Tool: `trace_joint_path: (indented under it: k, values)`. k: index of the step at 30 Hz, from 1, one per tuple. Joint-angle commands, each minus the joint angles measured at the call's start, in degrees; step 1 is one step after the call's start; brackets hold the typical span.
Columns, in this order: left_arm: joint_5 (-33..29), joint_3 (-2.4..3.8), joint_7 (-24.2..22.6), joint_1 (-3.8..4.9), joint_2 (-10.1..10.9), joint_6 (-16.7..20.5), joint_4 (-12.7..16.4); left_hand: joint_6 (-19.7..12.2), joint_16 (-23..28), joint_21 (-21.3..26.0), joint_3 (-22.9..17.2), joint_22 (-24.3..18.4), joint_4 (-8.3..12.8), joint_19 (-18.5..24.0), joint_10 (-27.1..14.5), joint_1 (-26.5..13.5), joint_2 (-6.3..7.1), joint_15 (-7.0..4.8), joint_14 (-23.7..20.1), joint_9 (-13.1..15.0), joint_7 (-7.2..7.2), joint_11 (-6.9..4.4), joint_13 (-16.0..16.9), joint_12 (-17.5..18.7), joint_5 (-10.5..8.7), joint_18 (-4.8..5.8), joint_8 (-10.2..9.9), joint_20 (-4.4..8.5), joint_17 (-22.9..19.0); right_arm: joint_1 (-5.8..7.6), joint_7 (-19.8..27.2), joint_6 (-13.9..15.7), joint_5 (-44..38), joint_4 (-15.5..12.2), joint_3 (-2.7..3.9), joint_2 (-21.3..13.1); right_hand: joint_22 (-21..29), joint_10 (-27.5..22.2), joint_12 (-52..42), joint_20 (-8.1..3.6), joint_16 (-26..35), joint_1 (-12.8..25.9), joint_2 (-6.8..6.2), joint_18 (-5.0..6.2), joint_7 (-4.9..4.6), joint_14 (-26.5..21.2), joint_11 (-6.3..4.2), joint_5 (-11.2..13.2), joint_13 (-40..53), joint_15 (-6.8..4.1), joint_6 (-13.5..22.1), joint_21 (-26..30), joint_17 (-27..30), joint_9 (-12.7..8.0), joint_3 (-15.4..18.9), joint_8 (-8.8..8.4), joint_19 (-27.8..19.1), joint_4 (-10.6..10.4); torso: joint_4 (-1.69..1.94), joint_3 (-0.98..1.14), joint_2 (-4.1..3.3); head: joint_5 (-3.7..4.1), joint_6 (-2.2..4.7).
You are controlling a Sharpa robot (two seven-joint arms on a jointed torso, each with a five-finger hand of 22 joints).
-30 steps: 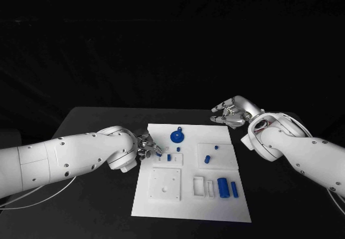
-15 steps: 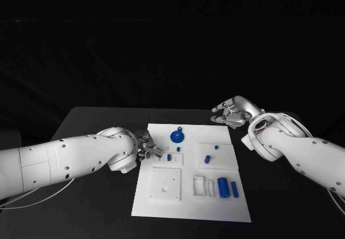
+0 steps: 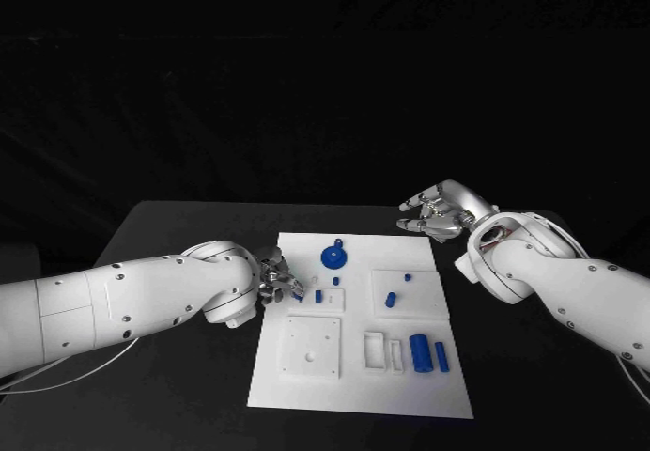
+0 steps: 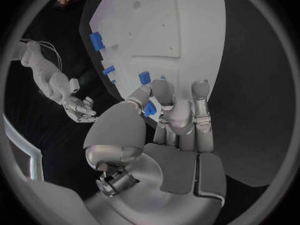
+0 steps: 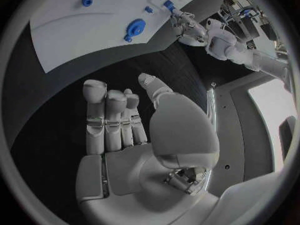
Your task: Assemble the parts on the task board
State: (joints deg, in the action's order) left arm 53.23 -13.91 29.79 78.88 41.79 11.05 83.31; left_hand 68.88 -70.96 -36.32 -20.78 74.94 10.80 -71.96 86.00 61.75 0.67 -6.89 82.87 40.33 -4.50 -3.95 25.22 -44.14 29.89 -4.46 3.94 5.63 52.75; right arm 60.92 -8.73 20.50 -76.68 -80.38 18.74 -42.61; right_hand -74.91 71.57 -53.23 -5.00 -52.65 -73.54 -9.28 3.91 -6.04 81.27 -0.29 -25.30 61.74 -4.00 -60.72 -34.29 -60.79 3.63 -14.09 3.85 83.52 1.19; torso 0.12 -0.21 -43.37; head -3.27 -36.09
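The white task board (image 3: pixel 355 381) lies in the middle of the black table. My left hand (image 3: pixel 276 280) hovers at the board's left edge and pinches a small blue piece (image 4: pixel 149 109) between thumb and a finger, beside a raised white block with a blue peg (image 3: pixel 318 296). A round blue gear (image 3: pixel 333 256) sits at the board's far end, and a small blue stud (image 3: pixel 336 280) stands just near of it. My right hand (image 3: pixel 434 214) hangs off the board's far right corner, fingers loosely spread, holding nothing (image 5: pixel 122 125).
On the board's right half lie a short blue peg (image 3: pixel 390 301), a blue cylinder (image 3: pixel 420 353) and a thinner blue pin (image 3: pixel 441 355). A square white plate with holes (image 3: pixel 312 346) sits near the front left. Bare black table (image 3: pixel 177 225) surrounds the board.
My left hand has shifted slightly at the same height with the blue piece still pinched. The right arm has stayed put.
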Motion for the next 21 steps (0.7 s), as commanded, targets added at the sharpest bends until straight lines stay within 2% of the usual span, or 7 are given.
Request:
trace_joint_path:
  k: [1,21]
  values:
    - [0.71,-0.05,0.46,-0.24,-0.2,-1.62,0.14,10.26,-0.03,-0.18,-0.17,1.01,-0.28,-0.03,0.6,-0.05,-0.53,-0.12,-0.16,5.49,7.15,-1.87,-0.04,-0.23,-0.08,-0.28,0.12,-0.37,-0.05,-0.05,0.34,-0.46,-0.05,-0.03,0.03,0.03,-4.24,-0.21,0.03,0.01,0.2,0.61,-0.01,0.95,-0.05,-0.26,-0.02,-0.14,0.03,0.02,0.36,-0.04,0.05,-0.09,-0.3,-0.32,0.2,-0.02,-0.02,0.0,0.01,-0.03,-0.08]
    - [0.9,-0.04,1.16,-0.51,-0.26,-3.79,0.16,10.18,0.03,-0.13,-0.01,0.99,-0.4,-0.01,0.61,0.0,-0.61,-0.08,-0.23,5.21,7.11,-1.8,-0.22,-0.32,-0.7,-0.12,0.07,-0.24,-0.26,-0.11,0.36,-0.5,-0.05,0.08,0.03,0.07,-4.23,-0.22,0.05,0.0,0.17,0.73,0.0,0.95,-0.05,-0.25,-0.02,-0.26,0.03,0.01,0.33,-0.05,0.03,-0.08,-0.5,-0.32,0.2,0.06,0.01,0.0,-0.03,0.05,-0.26]
